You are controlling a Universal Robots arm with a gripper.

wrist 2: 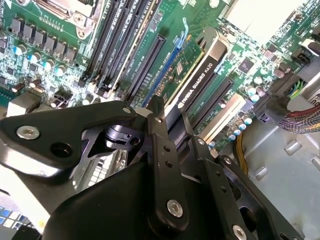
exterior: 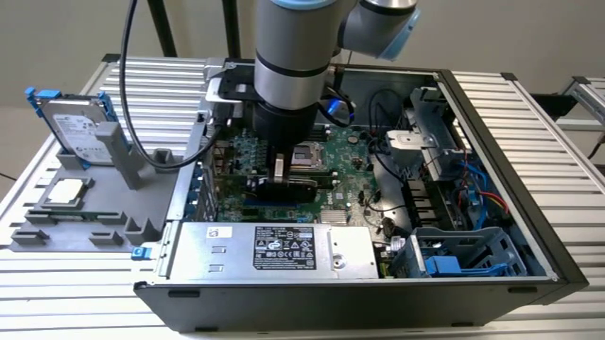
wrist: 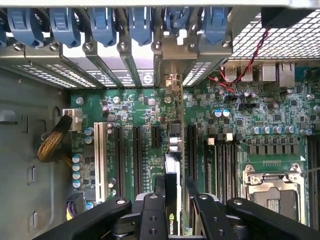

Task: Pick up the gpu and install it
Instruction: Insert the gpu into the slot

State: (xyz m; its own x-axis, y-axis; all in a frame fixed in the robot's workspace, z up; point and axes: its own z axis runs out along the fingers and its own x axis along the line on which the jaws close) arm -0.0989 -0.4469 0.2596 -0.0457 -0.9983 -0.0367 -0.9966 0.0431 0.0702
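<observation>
The black two-fingered gripper [wrist: 172, 210] is clamped on the upper edge of the gpu [wrist: 172, 175], a thin green card with a black cooler, which it holds on edge inside the open black computer case [exterior: 492, 120]. In both wrist views the card stands over the green motherboard [wrist: 140, 115], in line with one of the long black expansion slots [wrist 2: 150, 60], and its silver end bracket [wrist: 171, 82] points toward the row of rear slot openings with blue plastic latches [wrist: 140, 22]. Whether its lower edge is already in the slot cannot be told.

Doing this step well seems to mean keeping the card square to the board, so that its contact edge meets the slot along its whole length, while the bracket slides cleanly into its opening. A tilt would likely jam one end. The push should be straight and even, with the grip kept firm.
</observation>
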